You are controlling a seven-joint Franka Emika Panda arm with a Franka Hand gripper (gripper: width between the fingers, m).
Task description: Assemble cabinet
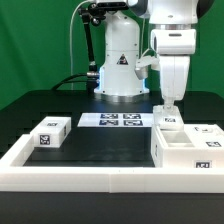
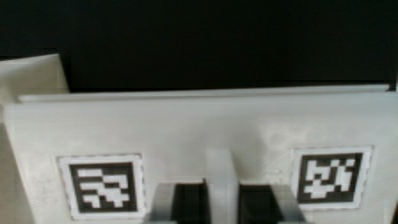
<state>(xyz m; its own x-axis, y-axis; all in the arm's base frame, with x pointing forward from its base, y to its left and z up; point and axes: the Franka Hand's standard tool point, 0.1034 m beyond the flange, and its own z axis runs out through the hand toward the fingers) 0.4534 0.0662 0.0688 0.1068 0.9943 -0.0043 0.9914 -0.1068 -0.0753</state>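
Arm vertical, gripper (image 1: pixel 168 101) pointing down over cabinet (image 1: pixel 160 150); it grips a small white tagged block.

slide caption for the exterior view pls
Panda pincer poised at the rim of the cabinet, a tagged block apart on the exterior view's left

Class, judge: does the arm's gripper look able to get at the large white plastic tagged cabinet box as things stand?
Probably yes: the gripper hangs just above the large white plastic tagged cabinet box near its far edge, with a small white tagged block between them.
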